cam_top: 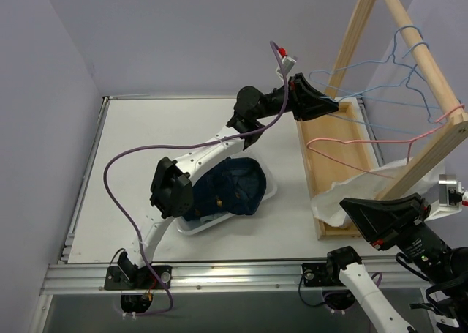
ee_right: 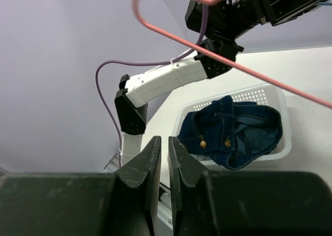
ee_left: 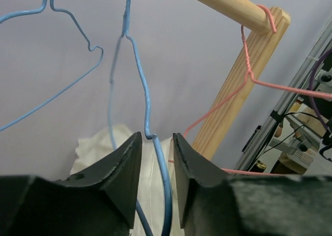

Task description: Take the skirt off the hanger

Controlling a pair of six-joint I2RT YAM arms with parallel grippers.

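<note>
L gripper (ee_left: 157,142) jaws apart, straddling blue wire hanger (ee_left: 148,111), not clamped. R gripper (ee_right: 164,142) jaws nearly together, empty. White skirt (cam_top: 349,190) bunched by wooden rack (cam_top: 409,27) base.

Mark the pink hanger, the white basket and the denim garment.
pink hanger (ee_right: 171,35): right wrist view, on its straight wire.
white basket (ee_right: 254,95): right wrist view, on its perforated back wall.
denim garment (ee_right: 238,135): right wrist view, on the middle of the fabric.

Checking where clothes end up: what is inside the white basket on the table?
A crumpled dark blue denim garment fills the white basket. Whether anything lies beneath it is hidden by the cloth.
</note>
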